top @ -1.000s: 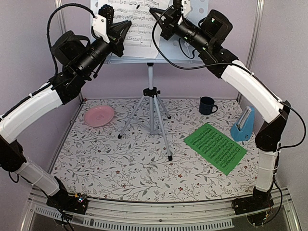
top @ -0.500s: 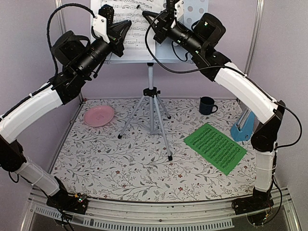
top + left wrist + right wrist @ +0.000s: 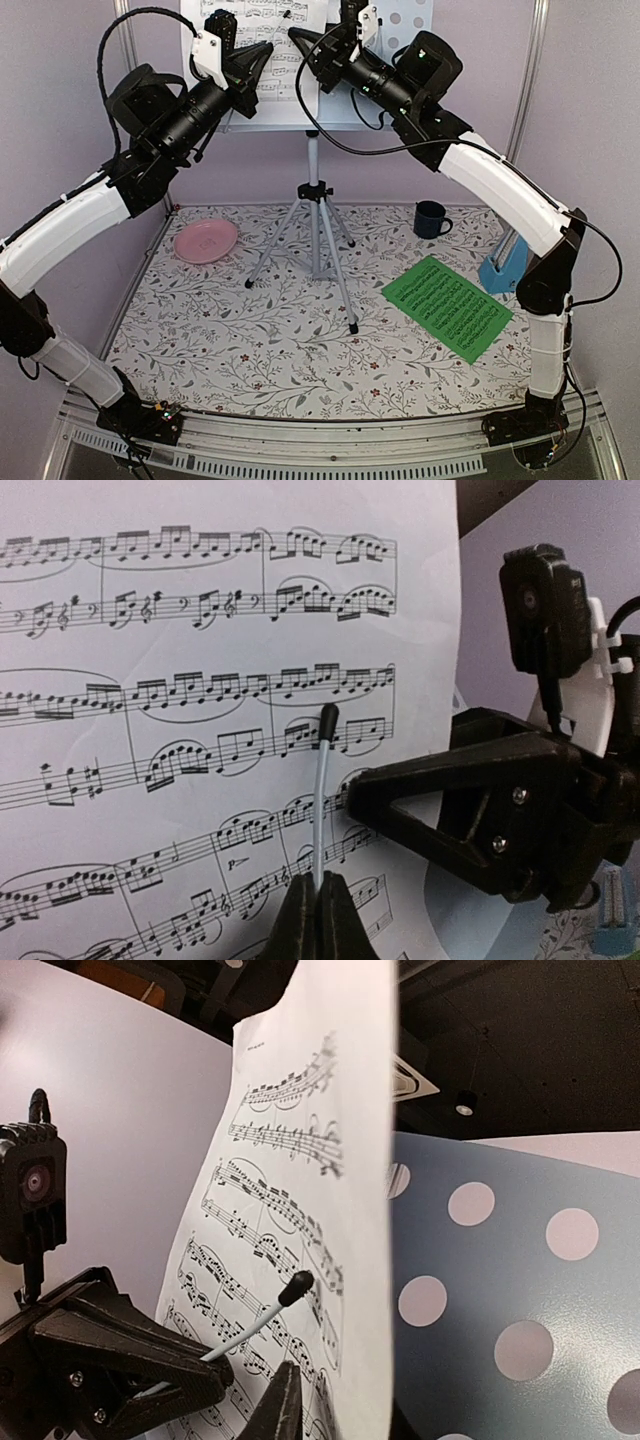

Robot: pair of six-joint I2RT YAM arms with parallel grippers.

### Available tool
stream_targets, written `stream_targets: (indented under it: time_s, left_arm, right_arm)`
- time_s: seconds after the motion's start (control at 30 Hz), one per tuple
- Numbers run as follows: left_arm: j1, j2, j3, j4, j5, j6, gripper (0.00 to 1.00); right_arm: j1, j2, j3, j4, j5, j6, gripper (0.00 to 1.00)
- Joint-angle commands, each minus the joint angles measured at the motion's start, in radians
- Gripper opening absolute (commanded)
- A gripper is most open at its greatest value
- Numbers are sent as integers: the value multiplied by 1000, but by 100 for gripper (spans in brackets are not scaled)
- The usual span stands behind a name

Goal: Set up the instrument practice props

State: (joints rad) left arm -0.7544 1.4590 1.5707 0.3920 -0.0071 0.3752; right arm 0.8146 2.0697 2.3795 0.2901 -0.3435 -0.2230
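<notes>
Top view: white page [image 3: 290,95] on music stand [image 3: 313,165], back-middle of table [image 3: 250,340]; green page [image 3: 447,307] flat near right edge. Only wrist views show left gripper [image 3: 320,905] pinched shut on a thin black-tipped wire [image 3: 321,780]. Right gripper [image 3: 352,792] at page's edge; grip unreadable.

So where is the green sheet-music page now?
In the top view, the green sheet-music page lies flat at the right, between the silver tripod and the small blue pyramid metronome.
</notes>
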Motion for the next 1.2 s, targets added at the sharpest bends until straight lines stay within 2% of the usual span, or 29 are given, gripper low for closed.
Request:
stream_targets:
  time_s: [0.0,0.17,0.27,0.5,0.67,0.9,1.07,1.17]
  left_arm:
    - [-10,-4,-14,50,18,15,0]
    - [-10,-16,-35,62,9,16,30]
    - [-12,-20,-38,60,6,15,40]
    - [-24,-33,-47,64,4,25,53]
    - [-52,-50,-37,44,-16,61,66]
    - [-80,-123,-41,-24,-87,92,84]
    - [-83,-198,-96,-69,-135,76,89]
    - [-82,-259,-158,-87,-162,32,89]
  right_arm:
    - [9,10,15,27,7,10,23]
    - [8,13,12,33,8,11,25]
    - [8,15,11,38,6,14,29]
    - [8,12,4,41,20,8,32]
    - [8,4,0,39,26,4,38]
    - [8,-33,-39,36,22,-5,56]
    - [9,-73,-87,37,20,-7,67]
    - [8,-122,-145,40,-1,-1,78]
